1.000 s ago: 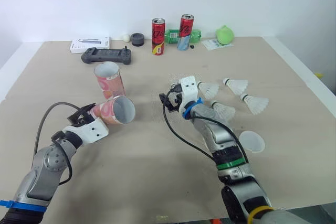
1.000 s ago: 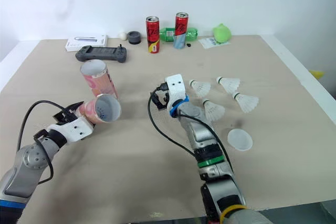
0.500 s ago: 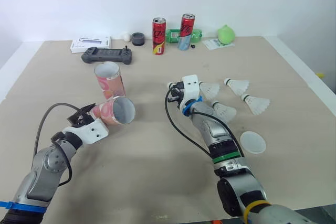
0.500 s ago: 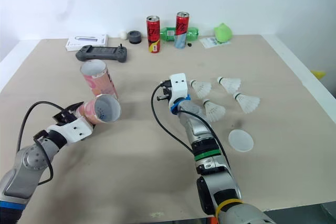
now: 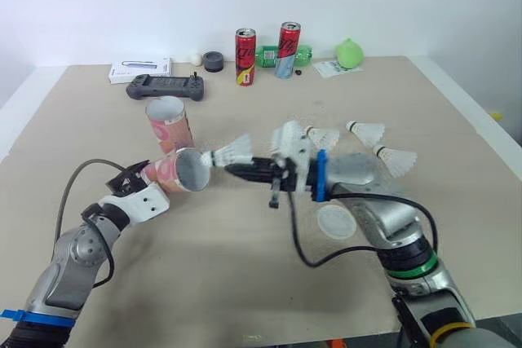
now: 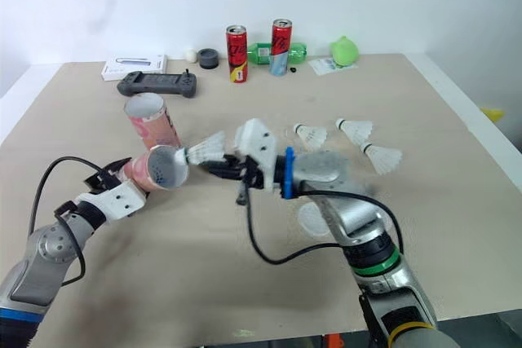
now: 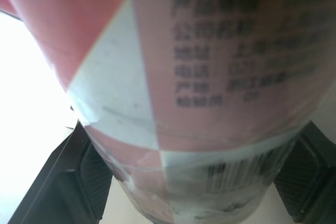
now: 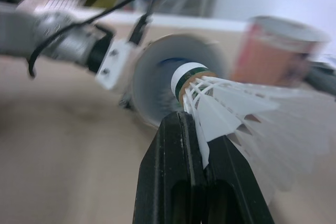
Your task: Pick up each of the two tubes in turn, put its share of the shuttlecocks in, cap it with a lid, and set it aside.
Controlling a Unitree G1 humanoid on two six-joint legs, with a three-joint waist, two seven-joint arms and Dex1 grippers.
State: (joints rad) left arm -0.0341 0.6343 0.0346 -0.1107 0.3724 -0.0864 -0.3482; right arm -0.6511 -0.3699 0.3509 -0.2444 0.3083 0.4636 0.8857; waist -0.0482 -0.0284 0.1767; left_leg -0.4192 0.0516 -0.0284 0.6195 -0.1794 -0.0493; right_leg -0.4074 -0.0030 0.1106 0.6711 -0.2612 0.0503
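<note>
My right gripper [image 5: 238, 170] is clamped on a shuttlecock [image 5: 231, 151] near the base of its feathers, cork leading. The cork is right at the open mouth of the tube [image 5: 181, 170] that my left gripper [image 5: 145, 175] clasps round its body. The tube is tilted, its long axis roughly in line with the shuttlecock, and I see a shuttlecock's feathers dimly inside. The second tube [image 5: 169, 124] stands upright just behind. Four loose shuttlecocks [image 5: 367, 130] and two lids [image 5: 336, 221] lie on the table [image 5: 245, 283].

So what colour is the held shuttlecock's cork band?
Dark green, on the shuttlecock; clearest in the right wrist view.
</note>
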